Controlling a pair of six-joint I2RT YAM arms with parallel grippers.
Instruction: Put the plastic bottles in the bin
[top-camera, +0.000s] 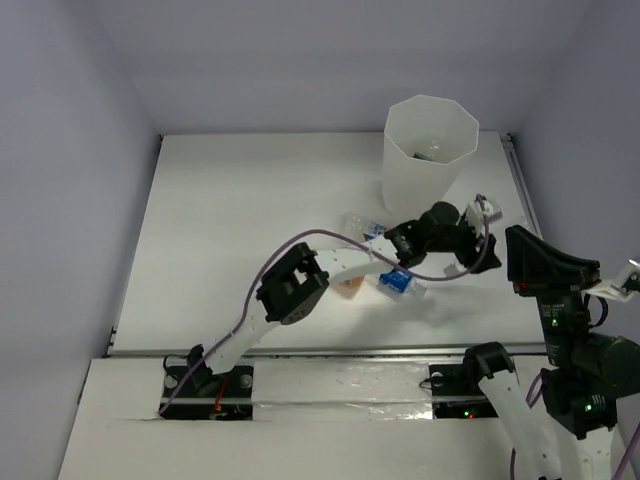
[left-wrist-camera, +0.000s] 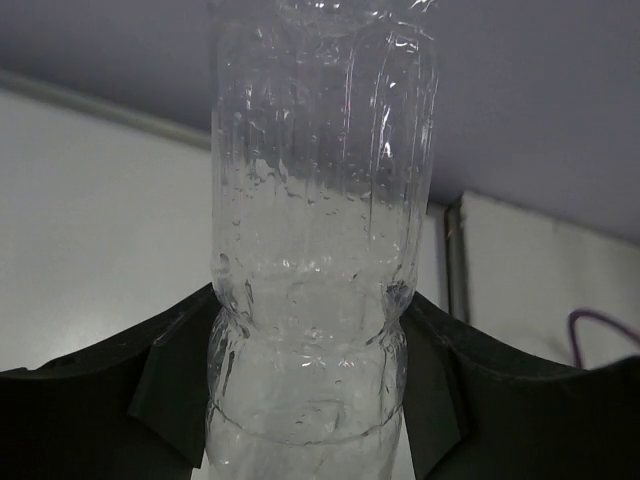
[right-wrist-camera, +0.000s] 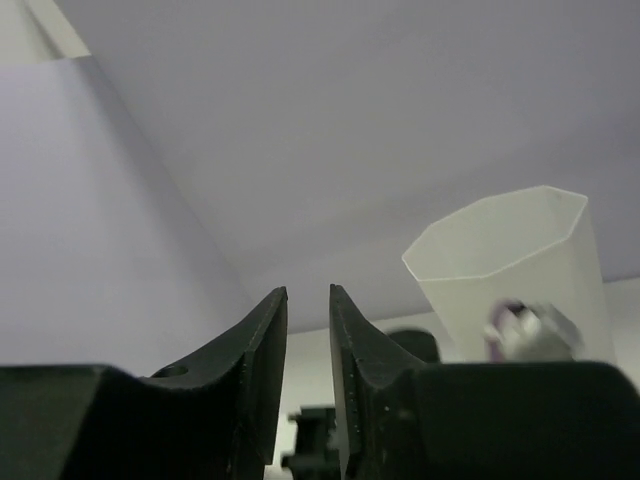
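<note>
Top external: one bin (top-camera: 430, 190), maybe four bottles (top-camera: 397, 284); left end effector (left-wrist-camera: 305, 390) bottle-clamped, right (right-wrist-camera: 308, 380) ajar.

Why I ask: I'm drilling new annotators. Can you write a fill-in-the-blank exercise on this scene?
1. The gripped bottle in the left tool is ___, not orange.
2. The right tool holds ___.
3. The labelled bottle lying beneath the left arm has a ___ label.
4. The bin stands ___, its mouth facing up.
Missing words: clear; nothing; blue; upright.

left gripper (left-wrist-camera: 310, 330) reaching forward, jaws clamped, right gripper (right-wrist-camera: 308, 295) raised, jaws barely parted
</note>
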